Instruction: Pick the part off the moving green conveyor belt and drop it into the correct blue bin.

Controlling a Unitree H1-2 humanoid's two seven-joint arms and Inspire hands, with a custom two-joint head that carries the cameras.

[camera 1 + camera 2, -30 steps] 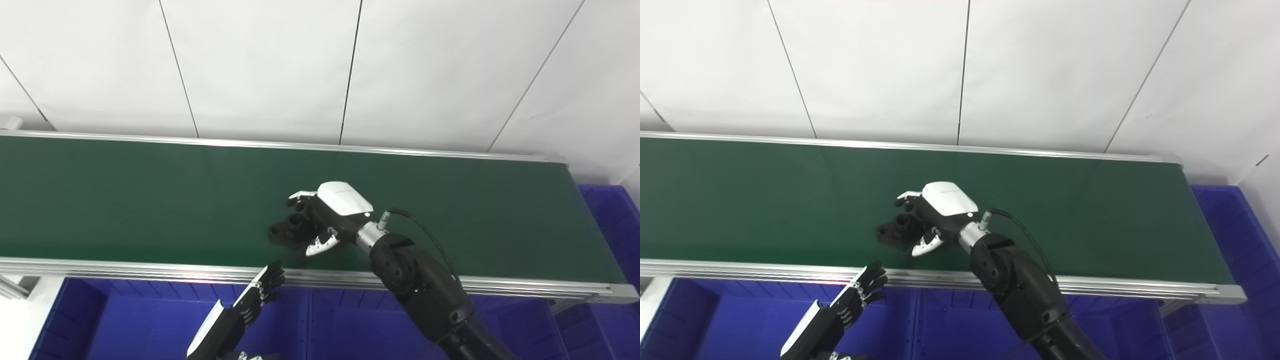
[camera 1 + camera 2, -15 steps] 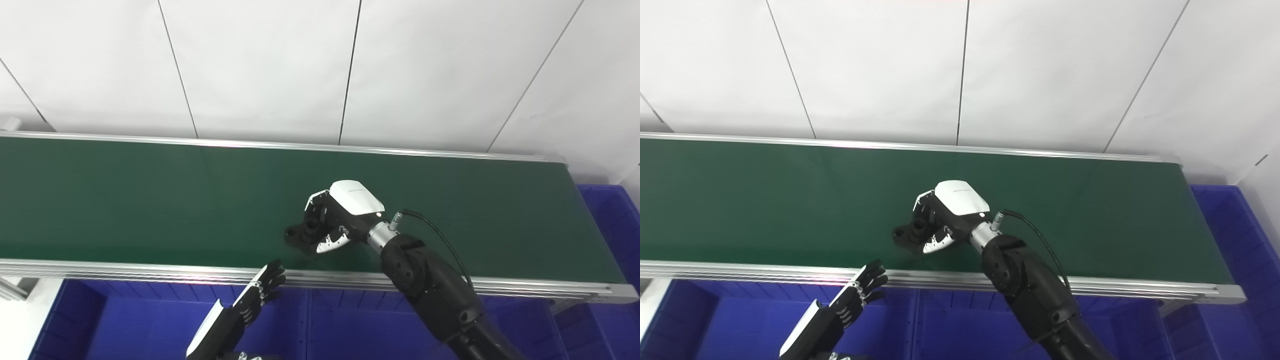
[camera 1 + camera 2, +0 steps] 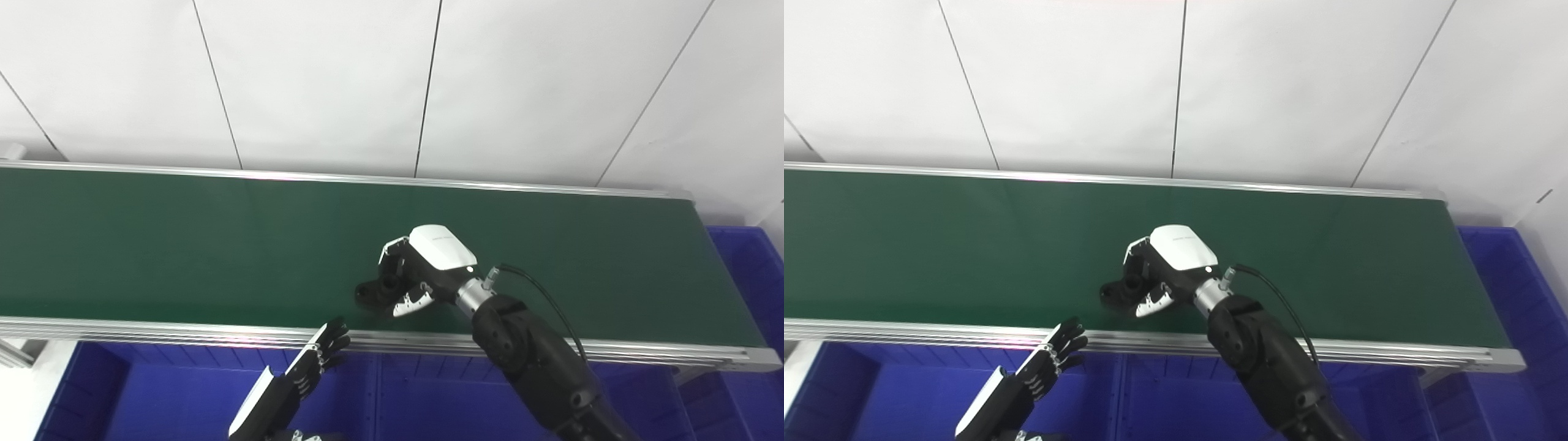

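A small black part sits over the near half of the green conveyor belt. My right hand, black with a white back, is shut on the part, fingers curled over it and thumb under; only the part's left end sticks out. I cannot tell whether the part still touches the belt. My left hand hovers below the belt's near rail, over a blue bin, fingers straight and apart, holding nothing.
Blue bins run along the bottom under the belt's near rail, with a divider between two of them. Another blue bin stands past the belt's right end. A white panelled wall rises behind the belt.
My right hand closed its fingers around the black part, then drifted right and toward the near rail with it. The left hand has stayed where it was.
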